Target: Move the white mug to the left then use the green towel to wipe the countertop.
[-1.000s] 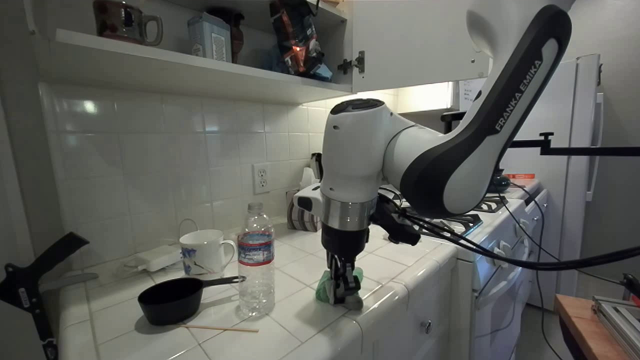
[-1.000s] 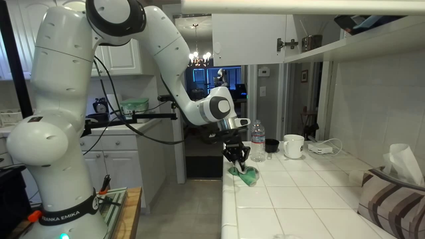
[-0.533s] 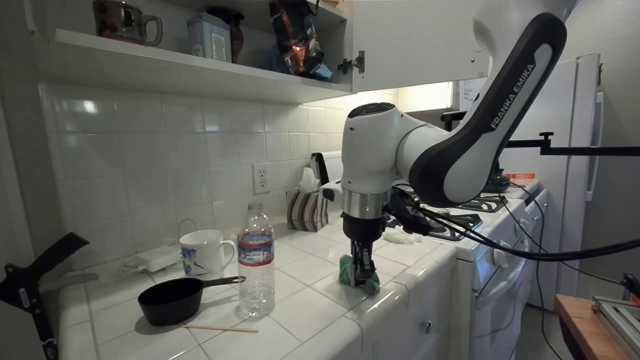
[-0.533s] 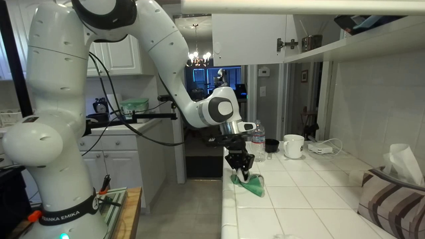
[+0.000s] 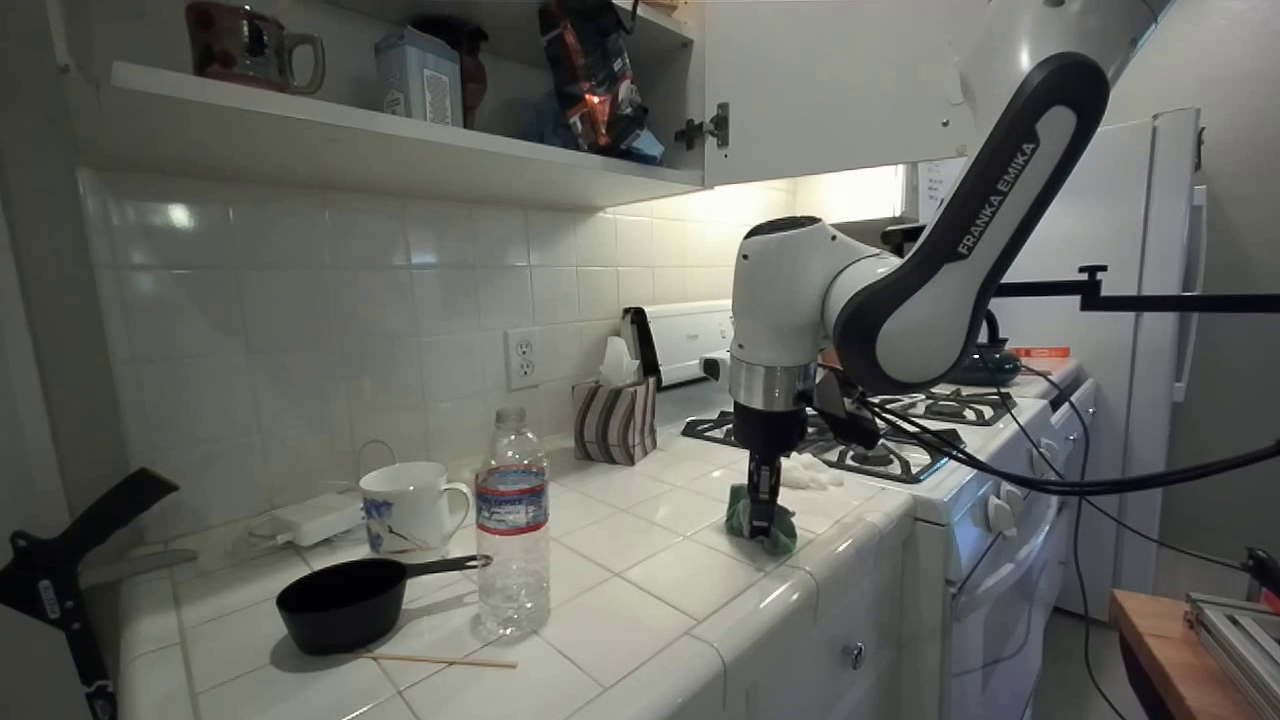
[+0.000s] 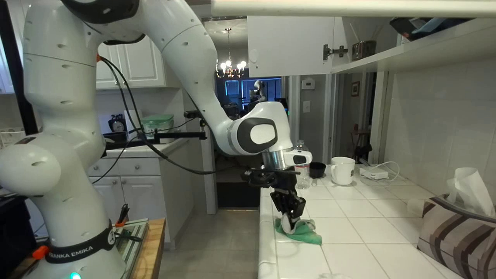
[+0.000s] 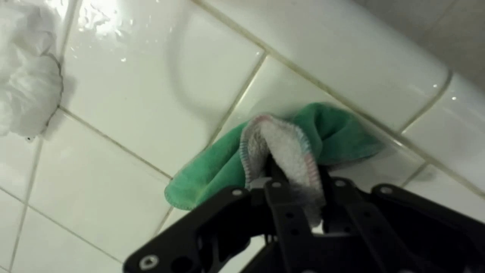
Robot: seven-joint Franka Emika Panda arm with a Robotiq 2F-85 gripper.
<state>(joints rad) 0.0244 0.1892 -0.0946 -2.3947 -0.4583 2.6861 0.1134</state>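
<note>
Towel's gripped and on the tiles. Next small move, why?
I'd probably slide the green towel toward what look like droplets near the crumpled white wad: the pincer is shut on the towel, whose folds rest on the countertop, short of those spots.

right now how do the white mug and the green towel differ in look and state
The white mug has a firm round shape with a side handle; the green towel is soft, crumpled cloth. The mug is white with a printed design; the towel is green, with a whitish side showing. The mug stands upright, clear of the gripper; the towel is pinched in it. Both touch the tiled countertop.
</note>
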